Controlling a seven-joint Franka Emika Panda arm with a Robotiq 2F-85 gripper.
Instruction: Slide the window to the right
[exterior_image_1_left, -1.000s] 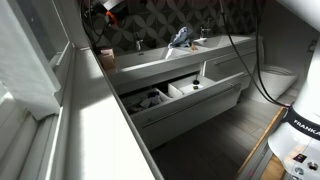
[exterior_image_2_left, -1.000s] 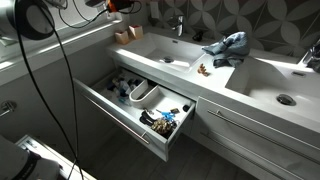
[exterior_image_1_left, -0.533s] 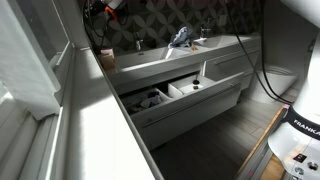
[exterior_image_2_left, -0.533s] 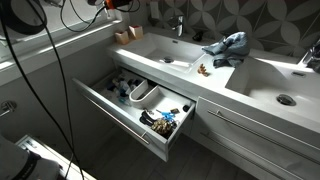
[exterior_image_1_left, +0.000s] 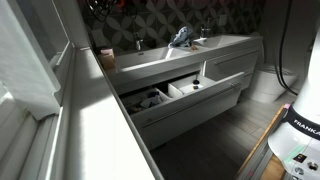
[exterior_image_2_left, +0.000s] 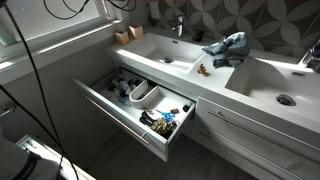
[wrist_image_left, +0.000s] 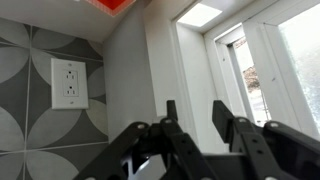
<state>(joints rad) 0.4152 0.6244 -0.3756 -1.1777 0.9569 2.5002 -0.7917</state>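
The window shows in the wrist view as a frosted pale pane (wrist_image_left: 300, 60) in a white frame (wrist_image_left: 262, 70), to the right of the white wall corner. My gripper (wrist_image_left: 195, 108) is open and empty, its two black fingers pointing up in front of the white frame post, left of the pane. I cannot tell whether it touches the frame. In both exterior views the window is at the left (exterior_image_1_left: 25, 60) (exterior_image_2_left: 70, 18), above the long white ledge (exterior_image_2_left: 60, 50). The gripper itself is at the top edge of one exterior view, among black cables, and out of the other.
A white vanity with two sinks (exterior_image_2_left: 170, 55) has its top drawer (exterior_image_2_left: 130, 100) pulled open, with several small items inside. A blue cloth (exterior_image_2_left: 228, 45) lies by the tap. A wall socket (wrist_image_left: 67, 80) is left of the gripper. The robot base (exterior_image_1_left: 300, 130) stands on a wood-topped stand.
The arm's orange-marked end has moved out of the top of one exterior view and is still at the top edge of the other; the cables have shifted with it. Drawer and vanity are unchanged.
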